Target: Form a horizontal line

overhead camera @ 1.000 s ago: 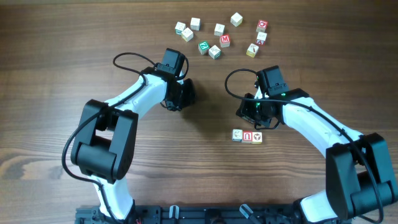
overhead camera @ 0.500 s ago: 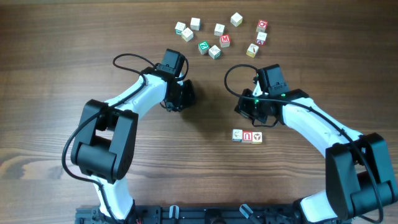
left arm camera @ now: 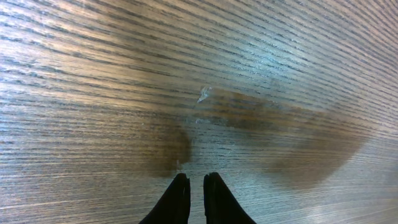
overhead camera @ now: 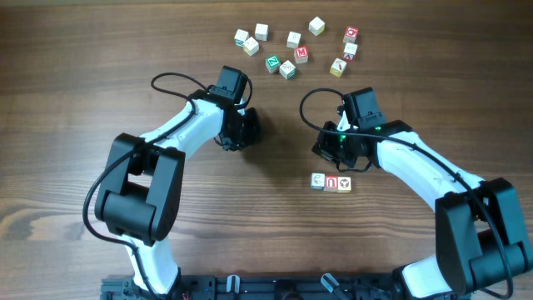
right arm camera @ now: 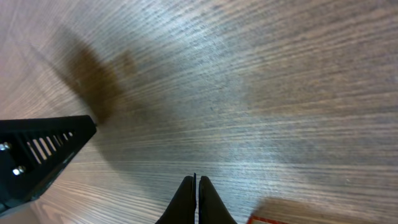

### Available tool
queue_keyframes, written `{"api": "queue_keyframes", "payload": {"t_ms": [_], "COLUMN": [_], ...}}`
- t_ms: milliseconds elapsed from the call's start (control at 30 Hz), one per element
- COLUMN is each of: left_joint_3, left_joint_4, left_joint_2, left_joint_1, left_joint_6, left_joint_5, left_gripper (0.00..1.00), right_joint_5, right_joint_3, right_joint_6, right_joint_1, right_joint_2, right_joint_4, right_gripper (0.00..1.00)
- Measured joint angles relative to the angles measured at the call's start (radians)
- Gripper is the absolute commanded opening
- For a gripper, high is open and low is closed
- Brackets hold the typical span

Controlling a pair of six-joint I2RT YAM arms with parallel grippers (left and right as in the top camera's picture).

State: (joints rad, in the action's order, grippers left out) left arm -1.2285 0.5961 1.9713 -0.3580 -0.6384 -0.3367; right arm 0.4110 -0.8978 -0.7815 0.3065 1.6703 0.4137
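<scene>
Altogether three lined blocks (overhead camera: 331,182), eleven scattered blocks (overhead camera: 287,70), left gripper (left arm camera: 196,178), right gripper (right arm camera: 195,180), jaws together.

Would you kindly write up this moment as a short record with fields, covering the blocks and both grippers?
finished part: row of three blocks, side by side in a horizontal line, near the right arm
still to place: eleven loose blocks, scattered at the far side of the table
left gripper: shut, empty, over bare wood
right gripper: shut, empty, just on the far side of the row
contact: neither gripper touches a block
</scene>
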Motion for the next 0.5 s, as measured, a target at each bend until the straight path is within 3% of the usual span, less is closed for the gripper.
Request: {"api": "queue_keyframes", "payload": {"t_ms": [167,500], "left_joint_3": [0.000,0.000], "left_joint_4": [0.003,0.020], "left_joint_2": [0.000,0.000], "left_joint_1": [0.000,0.000], "left_joint_6": [0.000,0.000], "left_joint_5": [0.000,0.000], "left_gripper": [0.08,0.09], "right_joint_5": [-0.002,-0.043], "right_joint_3": [0.002,0.006], "right_joint_6": [0.002,0.000], "right_joint_1": [0.000,0.017], "right_joint_2": [0.000,0.000], "right_joint_4": [0.006,0.026], "right_gripper": [0.05,0.05]}}
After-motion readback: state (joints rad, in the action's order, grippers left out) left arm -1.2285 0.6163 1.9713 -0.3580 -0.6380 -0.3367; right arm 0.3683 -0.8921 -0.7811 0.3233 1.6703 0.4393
